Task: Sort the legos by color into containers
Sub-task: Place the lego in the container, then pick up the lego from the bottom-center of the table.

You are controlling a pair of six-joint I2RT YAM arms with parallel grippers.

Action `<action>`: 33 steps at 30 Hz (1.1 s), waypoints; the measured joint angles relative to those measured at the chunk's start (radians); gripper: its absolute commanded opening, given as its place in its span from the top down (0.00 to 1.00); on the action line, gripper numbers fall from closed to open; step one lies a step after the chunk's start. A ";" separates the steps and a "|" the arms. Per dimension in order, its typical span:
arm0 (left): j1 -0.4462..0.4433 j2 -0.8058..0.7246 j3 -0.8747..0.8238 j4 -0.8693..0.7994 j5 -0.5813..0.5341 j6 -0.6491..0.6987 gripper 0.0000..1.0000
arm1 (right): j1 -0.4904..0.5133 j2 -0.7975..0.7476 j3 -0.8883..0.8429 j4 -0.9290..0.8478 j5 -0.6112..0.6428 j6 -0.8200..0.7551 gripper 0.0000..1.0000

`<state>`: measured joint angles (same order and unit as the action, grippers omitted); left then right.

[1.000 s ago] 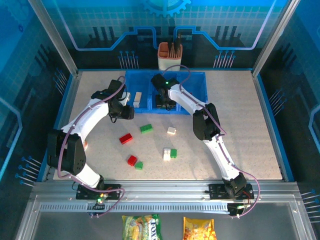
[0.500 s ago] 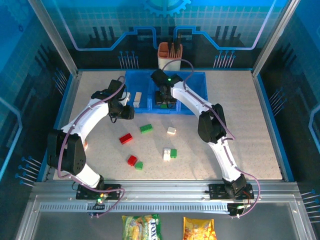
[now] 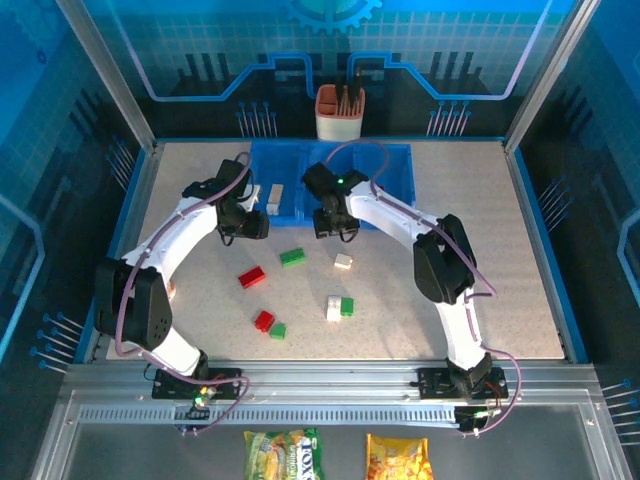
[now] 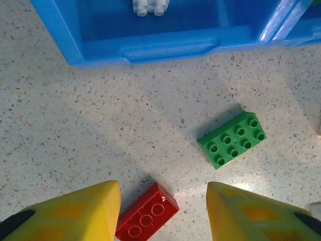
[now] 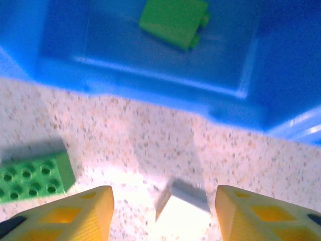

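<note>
Right gripper (image 5: 163, 198) spread, empty; white brick (image 5: 184, 205) between fingers (image 5: 70, 213). Left gripper (image 4: 163, 191) spread, empty, red brick (image 4: 147, 214) well below.

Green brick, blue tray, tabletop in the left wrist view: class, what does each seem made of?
Green brick: hard moulded plastic, slightly glossy; crisp round studs. Blue tray: smooth plastic, probably; bright sheen along its rim. Tabletop: speckled stone or terrazzo-look laminate, satin; dark flecks, soft glare. Which one, I cannot tell.
</note>
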<state>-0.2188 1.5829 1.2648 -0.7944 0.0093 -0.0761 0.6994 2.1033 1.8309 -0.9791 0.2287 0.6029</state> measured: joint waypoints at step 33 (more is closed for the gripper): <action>0.357 -0.146 -0.023 0.080 0.039 -0.102 0.51 | 0.526 0.123 0.132 -0.060 -0.039 -0.013 0.44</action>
<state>0.1383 1.4368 1.2415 -0.7139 0.0483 -0.1780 1.2259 2.2261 1.9625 -1.0393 0.1902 0.5903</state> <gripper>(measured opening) 0.492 0.555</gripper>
